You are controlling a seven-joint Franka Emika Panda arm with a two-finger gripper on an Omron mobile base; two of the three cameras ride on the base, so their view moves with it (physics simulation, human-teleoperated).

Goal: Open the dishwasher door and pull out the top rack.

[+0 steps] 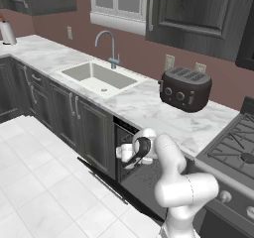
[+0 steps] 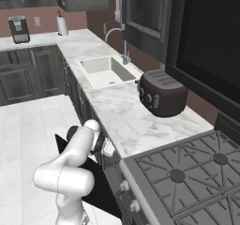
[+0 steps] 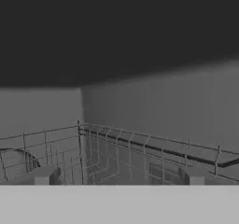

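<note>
One of the two steps looks done — the dishwasher door is folded partway down over the floor. I have the gripper spread wide at the mouth of the cavity, holding nothing, with the top rack just ahead and still inside. Next, I judge — ease forward, close on its front wire, pull straight back.

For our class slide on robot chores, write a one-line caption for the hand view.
Open tool poised at the thin grey wire top rack inside the dark dishwasher.
</note>
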